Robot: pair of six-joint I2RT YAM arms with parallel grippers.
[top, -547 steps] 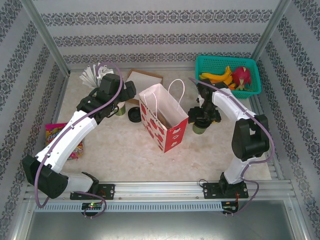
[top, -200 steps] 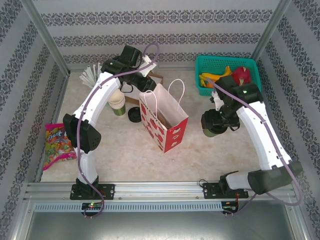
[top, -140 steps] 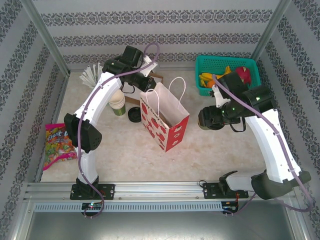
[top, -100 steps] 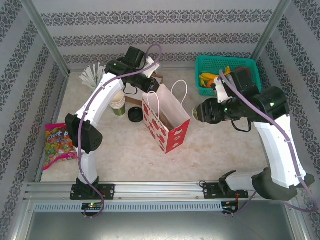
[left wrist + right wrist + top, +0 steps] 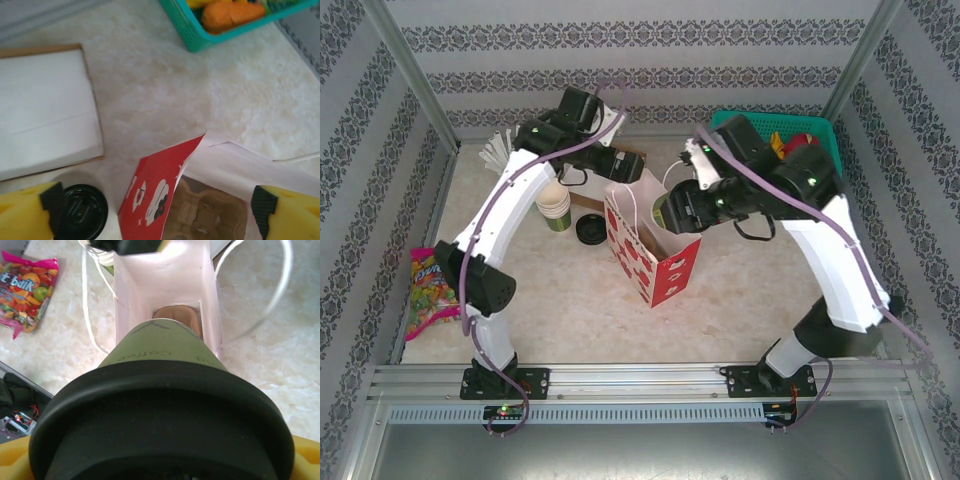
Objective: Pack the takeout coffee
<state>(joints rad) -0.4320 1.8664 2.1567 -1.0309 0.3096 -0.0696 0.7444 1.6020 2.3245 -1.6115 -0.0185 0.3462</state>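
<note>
The right fingers (image 5: 307, 460) are clamped on the takeout coffee (image 5: 160, 390), base pointing down into the open paper bag (image 5: 638, 255) right below it, while the left fingers (image 5: 285, 215) hang spread apart over the bag's far edge.

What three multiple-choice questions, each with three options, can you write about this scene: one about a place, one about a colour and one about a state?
1. Where is the coffee cup held by the right fingers?
A. On the table
B. Above the open paper bag
C. Beside the candy packet

2. What colour is the basket?
A. Teal
B. Red
C. Black

3. How are the left fingers?
A. Open, holding nothing
B. Shut on a lid
C. Shut on a handle

Answers:
1 B: the right wrist view looks past the cup down into the bag.
2 A: its mesh wall is teal.
3 A: they stand wide apart and grip nothing.
</note>
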